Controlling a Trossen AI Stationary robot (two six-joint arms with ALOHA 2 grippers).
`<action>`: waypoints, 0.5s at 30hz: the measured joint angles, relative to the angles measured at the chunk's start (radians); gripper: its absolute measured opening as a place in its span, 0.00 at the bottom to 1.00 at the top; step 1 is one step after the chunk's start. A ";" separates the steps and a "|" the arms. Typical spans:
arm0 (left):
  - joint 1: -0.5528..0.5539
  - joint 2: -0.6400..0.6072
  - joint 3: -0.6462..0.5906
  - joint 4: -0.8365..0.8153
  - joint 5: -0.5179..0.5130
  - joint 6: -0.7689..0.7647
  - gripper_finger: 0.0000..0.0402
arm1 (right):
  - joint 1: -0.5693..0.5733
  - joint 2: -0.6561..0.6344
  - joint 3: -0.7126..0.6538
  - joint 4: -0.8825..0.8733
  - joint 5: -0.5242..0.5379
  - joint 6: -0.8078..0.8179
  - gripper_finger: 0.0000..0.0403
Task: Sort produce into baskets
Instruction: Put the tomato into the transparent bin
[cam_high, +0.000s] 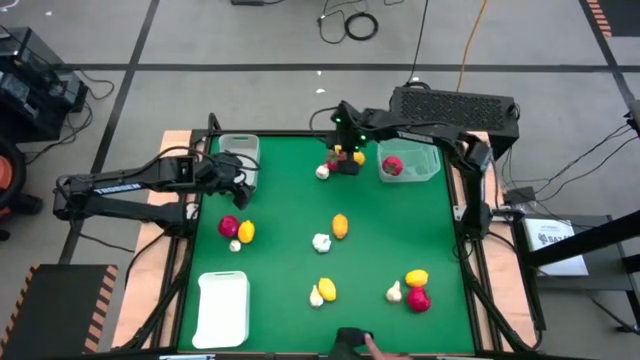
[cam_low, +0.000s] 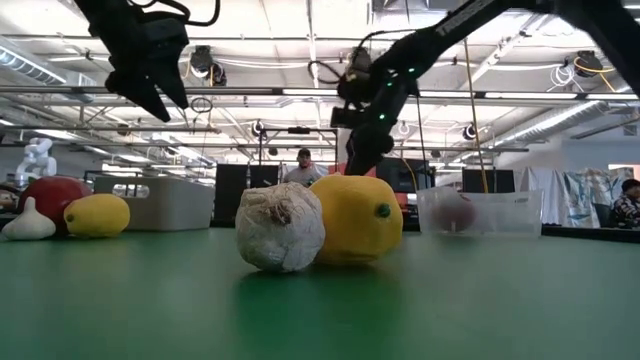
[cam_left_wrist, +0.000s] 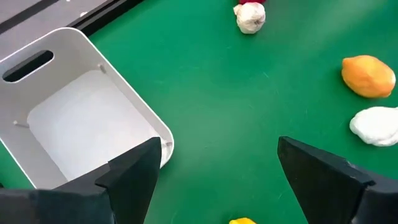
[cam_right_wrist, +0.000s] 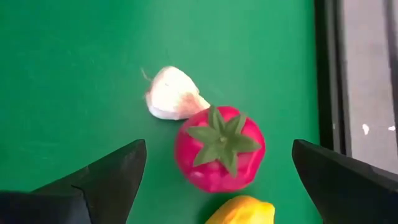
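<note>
Crowding the near half of the green table (cam_high: 290, 250), yellow-orange fruits, garlic bulbs and a red fruit (cam_high: 418, 299) lie loose in small clusters, with a garlic bulb (cam_low: 280, 227) touching a yellow fruit (cam_low: 359, 218) at the centre and the flat white tray (cam_high: 223, 308) at the near left corner. Farther back, the left gripper (cam_high: 236, 183) hangs with fingers apart just beside the grey-white bin (cam_left_wrist: 74, 118), above a red fruit, yellow fruit and bulb. At the far edge, the right gripper (cam_right_wrist: 217, 180) hovers with fingers spread over a red fruit with a green top (cam_right_wrist: 219, 149), a garlic bulb (cam_right_wrist: 173, 94) touching it, beside the clear bin (cam_high: 408, 162), which holds one red fruit.
</note>
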 joint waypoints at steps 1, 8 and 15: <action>0.000 0.000 0.000 0.000 0.000 -0.010 0.82 | 0.000 0.029 0.038 -0.030 0.002 -0.012 0.98; -0.002 0.000 0.000 0.004 -0.016 -0.053 0.82 | -0.002 0.178 0.267 -0.246 0.059 -0.066 0.98; -0.006 0.000 0.000 0.005 -0.045 -0.076 0.82 | -0.005 0.240 0.321 -0.306 0.062 -0.074 0.98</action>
